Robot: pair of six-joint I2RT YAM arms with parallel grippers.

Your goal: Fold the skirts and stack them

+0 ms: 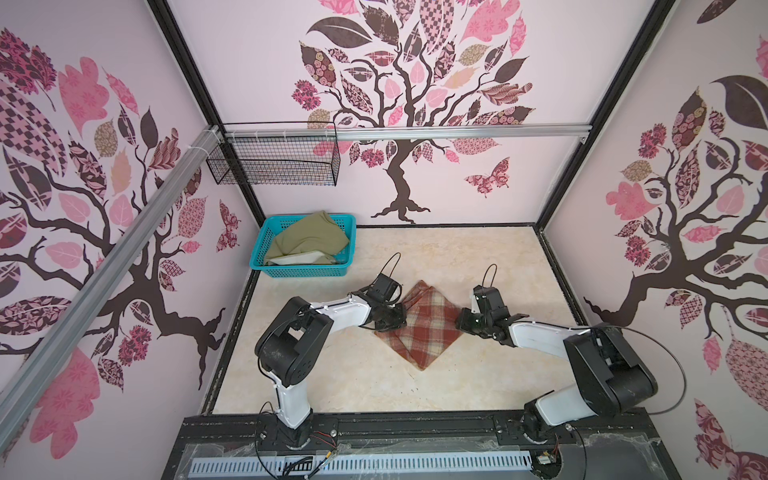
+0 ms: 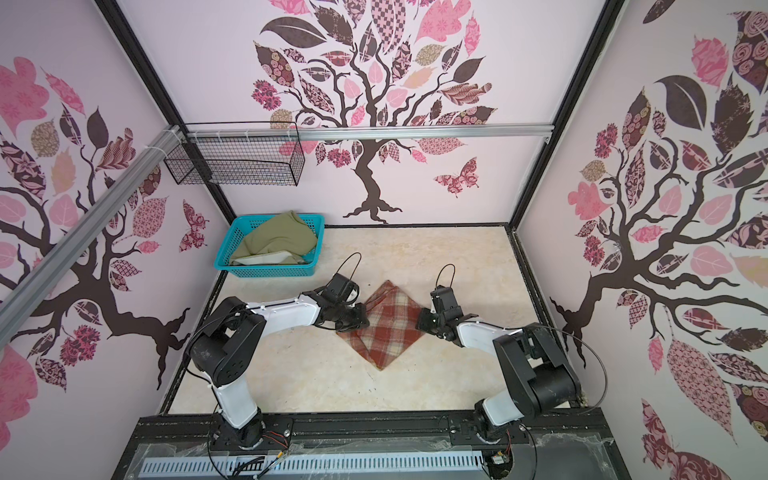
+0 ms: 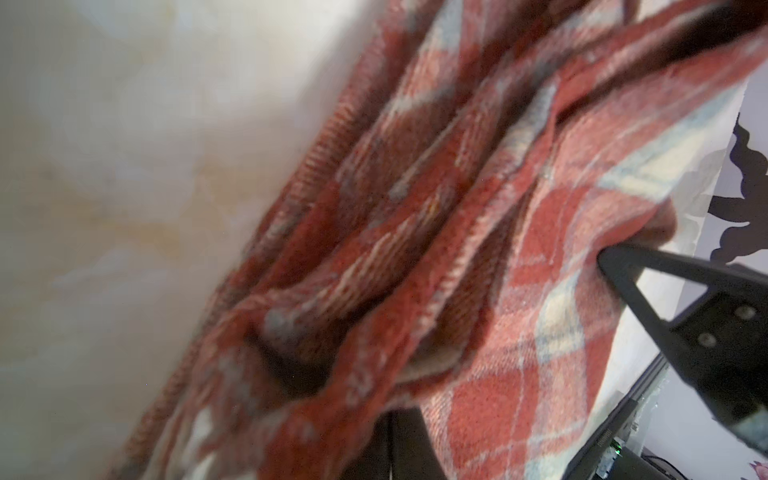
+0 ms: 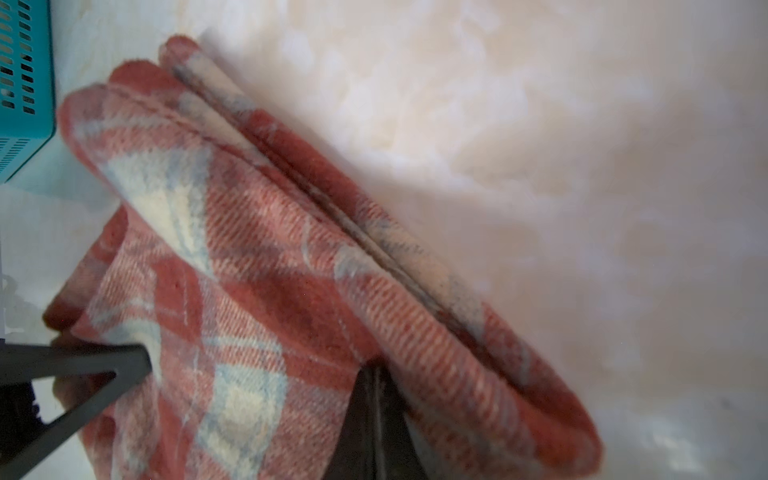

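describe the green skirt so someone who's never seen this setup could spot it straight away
Look to the far left corner of the marbled table, below the black wire rack, where a turquoise basket stands. The olive-green skirt lies crumpled inside it, a pale lining showing. Unlike the plaid skirt out mid-table, it is plain and unfolded.

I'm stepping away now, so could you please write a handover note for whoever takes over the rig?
Left gripper: shut on the plaid skirt, at its left corner.
Right gripper: shut on its right corner.
Plaid skirt: folded in layers, mid-table.
Green skirt: crumpled in the basket.
Done: plaid skirt mostly folded.
Left: release it, fold the green skirt, stack both.
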